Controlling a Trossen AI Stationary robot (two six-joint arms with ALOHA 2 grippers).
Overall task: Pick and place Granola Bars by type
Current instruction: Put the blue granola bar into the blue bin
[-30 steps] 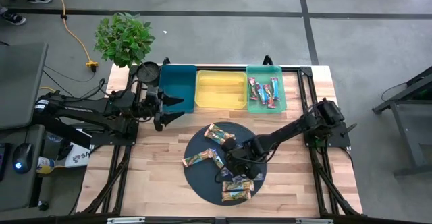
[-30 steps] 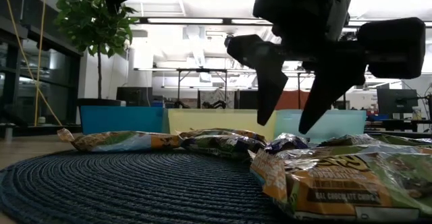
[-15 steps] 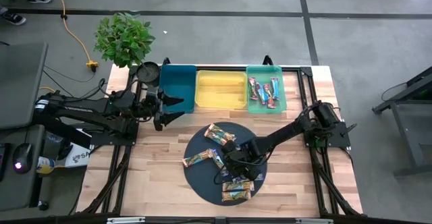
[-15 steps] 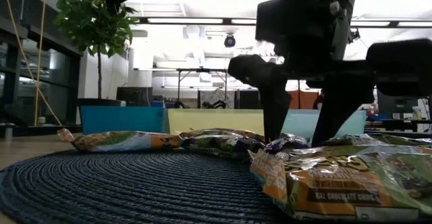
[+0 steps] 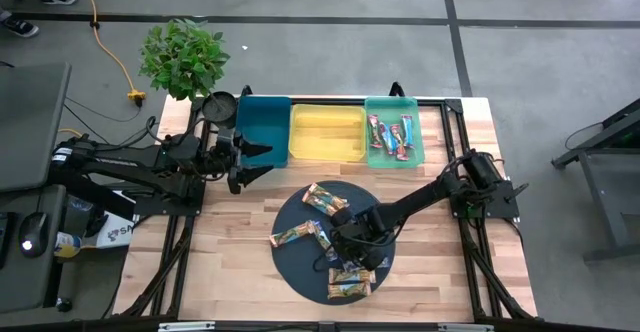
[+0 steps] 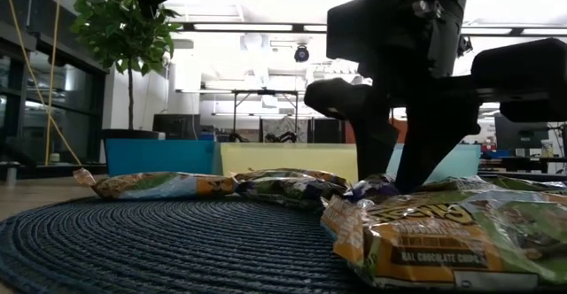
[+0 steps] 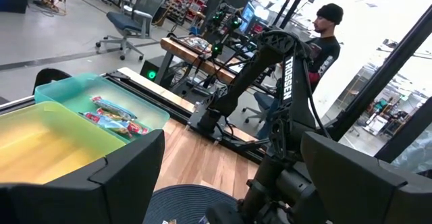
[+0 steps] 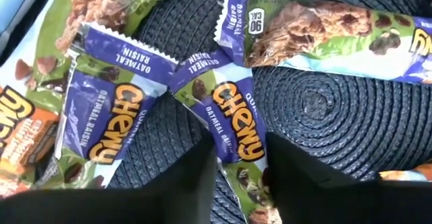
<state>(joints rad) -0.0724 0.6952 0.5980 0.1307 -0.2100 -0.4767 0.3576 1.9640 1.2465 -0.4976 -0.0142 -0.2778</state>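
Observation:
Several granola bars lie flat on the round dark mat (image 5: 300, 262). Three purple-blue Chewy bars (image 8: 236, 136) (image 8: 108, 123) show in the right wrist view, with a tan one (image 6: 443, 241) close in the low view. My right gripper (image 5: 347, 249) (image 8: 241, 177) is low over the mat, closing. Its fingers (image 8: 196, 177) stand on either side of the middle Chewy bar's near half. My left gripper (image 5: 255, 162) (image 7: 229, 183) hovers open by the teal bin (image 5: 263, 124), holding nothing. The green bin (image 5: 393, 132) holds several bars. My right gripper comes down on the middle Chewy bar (image 8: 233, 126) from above, fingers across its width, one at each long edge. The bar lies flat on the mat. The fingers themselves hide its edges, so I cannot tell whether they touch it.
The yellow bin (image 5: 327, 132) sits between the teal and green bins along the far edge. A potted plant (image 5: 183, 57) stands at the far left corner. Other bars (image 5: 322, 198) (image 5: 295, 236) (image 5: 348, 290) crowd the mat around the right gripper. A person (image 7: 324, 42) stands beyond the table.
My right gripper has come down from above the mat until its fingertips are among the bars, shifting a little toward the near edge. In the low view the gap between its fingers has narrowed around the purple bar.

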